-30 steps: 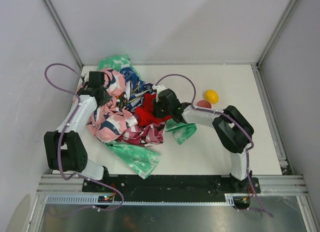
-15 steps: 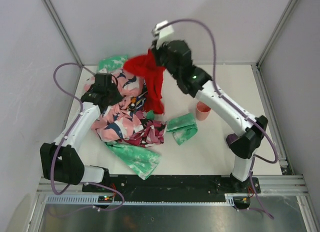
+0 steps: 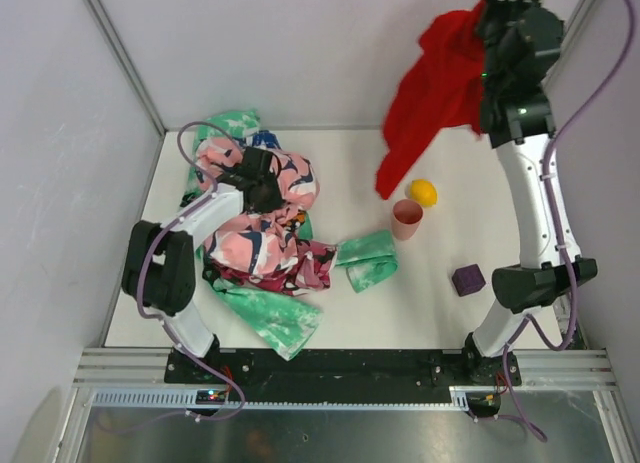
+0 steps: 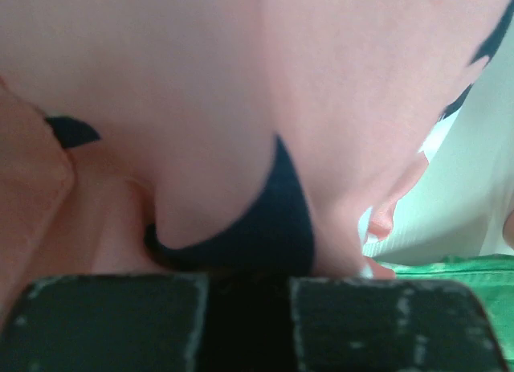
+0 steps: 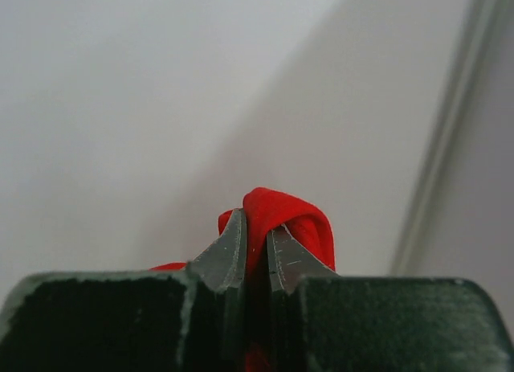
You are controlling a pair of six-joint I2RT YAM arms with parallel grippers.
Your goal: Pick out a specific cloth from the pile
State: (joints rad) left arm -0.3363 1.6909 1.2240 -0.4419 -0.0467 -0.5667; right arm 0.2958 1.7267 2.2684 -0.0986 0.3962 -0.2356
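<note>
Right gripper (image 5: 255, 231) clamped on the cloth (image 3: 430, 93), high up to the right of the pile (image 3: 262, 245); next, lay it down apart

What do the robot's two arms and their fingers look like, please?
Both the left arm and the right arm have white tubular links between bulky black joint housings, and a lilac cable trails loosely along each. The fingers are dark grey wedges tapering to thin tips, set on black blocks with pale, scuffed edges.
</note>
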